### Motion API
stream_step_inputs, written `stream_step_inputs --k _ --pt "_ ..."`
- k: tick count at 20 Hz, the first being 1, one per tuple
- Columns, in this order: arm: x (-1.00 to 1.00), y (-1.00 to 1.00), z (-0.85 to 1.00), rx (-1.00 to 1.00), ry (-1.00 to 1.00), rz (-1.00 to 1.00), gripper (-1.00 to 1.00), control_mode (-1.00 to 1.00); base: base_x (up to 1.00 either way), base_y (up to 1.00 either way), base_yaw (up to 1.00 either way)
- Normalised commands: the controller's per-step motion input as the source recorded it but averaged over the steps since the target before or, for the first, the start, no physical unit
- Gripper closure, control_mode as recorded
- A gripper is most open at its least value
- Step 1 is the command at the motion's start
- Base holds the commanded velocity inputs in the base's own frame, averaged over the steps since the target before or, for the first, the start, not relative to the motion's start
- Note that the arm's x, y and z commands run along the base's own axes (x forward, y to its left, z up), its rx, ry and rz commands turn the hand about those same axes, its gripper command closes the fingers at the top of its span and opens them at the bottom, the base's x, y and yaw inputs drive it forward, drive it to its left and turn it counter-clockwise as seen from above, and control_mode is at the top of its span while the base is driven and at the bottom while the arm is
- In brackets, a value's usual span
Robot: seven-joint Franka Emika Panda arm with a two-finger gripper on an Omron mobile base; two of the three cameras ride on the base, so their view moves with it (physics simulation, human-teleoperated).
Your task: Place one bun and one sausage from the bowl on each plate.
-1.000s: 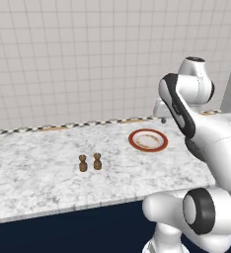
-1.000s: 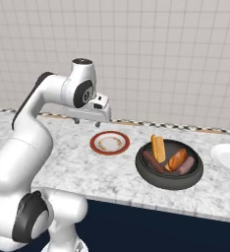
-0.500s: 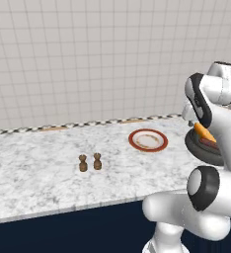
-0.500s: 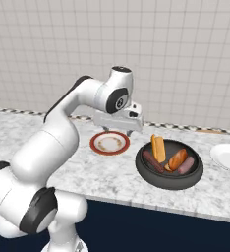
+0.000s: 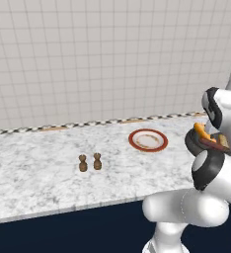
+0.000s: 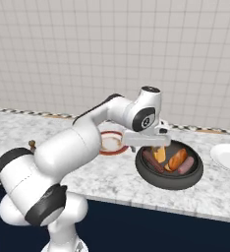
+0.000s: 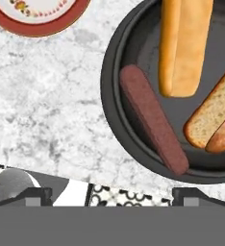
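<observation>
The dark bowl (image 6: 167,182) sits on the counter and holds two buns and two sausages. In the hand view its rim (image 7: 108,91) curves down the middle, with a brown sausage (image 7: 153,126) along its left side, an orange bun (image 7: 184,43) above it and a second, tan bun (image 7: 214,114) at the right. My gripper (image 6: 150,146) hangs open over the bowl's left part, holding nothing; its fingertips (image 7: 35,194) stand wide apart. The red-rimmed plate (image 6: 110,142) lies bare to the bowl's left, and the white plate (image 6: 228,156) lies to its right.
Two small brown shakers (image 5: 90,162) stand on the marble counter well to the left of the red-rimmed plate (image 5: 147,140). A tiled wall runs behind the counter. My own arm hides much of the bowl (image 5: 190,142) in the left base view.
The arm has swung right, from above the red-rimmed plate to above the bowl. The jaws have stayed open and hold nothing.
</observation>
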Motion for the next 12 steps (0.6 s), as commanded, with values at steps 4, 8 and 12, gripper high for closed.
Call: stream_step_inputs --k 4,8,12 --pt "0.24 -0.66 -0.29 0.0 0.1 0.44 -1.0 -1.0 0.0 0.0 0.0" --pt "0.4 -0.46 -0.33 0.0 0.02 0.44 -1.0 -1.0 0.0 0.0 0.0" --pt "0.21 -0.11 -0.55 -0.01 0.0 0.21 -1.0 -1.0 0.0 0.0 0.0"
